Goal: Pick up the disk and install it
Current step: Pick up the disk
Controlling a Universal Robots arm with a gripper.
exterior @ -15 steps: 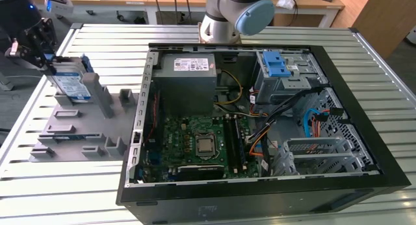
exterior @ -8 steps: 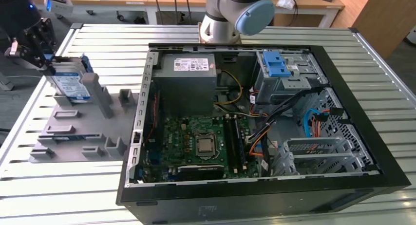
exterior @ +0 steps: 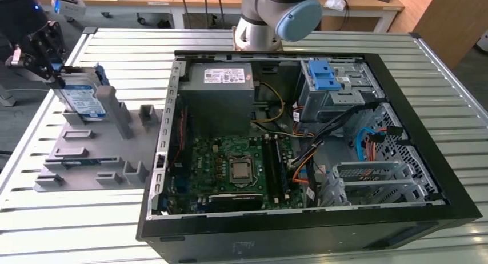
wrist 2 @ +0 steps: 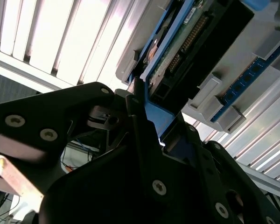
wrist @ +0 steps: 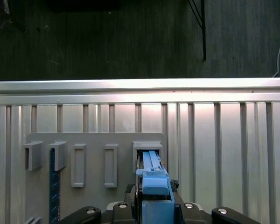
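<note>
The gripper (exterior: 52,70) has its jaws clamped on the disk (exterior: 80,98), upright at the corner of the holder (exterior: 76,167). I think a tilted pull may jam it there.

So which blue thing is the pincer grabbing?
The flat silver hard drive with the blue bracket, standing in the grey rack. The pincer clamps it; the blue plastic latch sits inside the black computer case.

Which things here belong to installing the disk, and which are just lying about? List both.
Job: black gripper, shut on the flat silver disk with blue plastic bracket; grey slotted plastic holder it stands in; open black computer case.
Lying about: blue memory stick in the holder; grey metal power-supply box; green motherboard.
</note>
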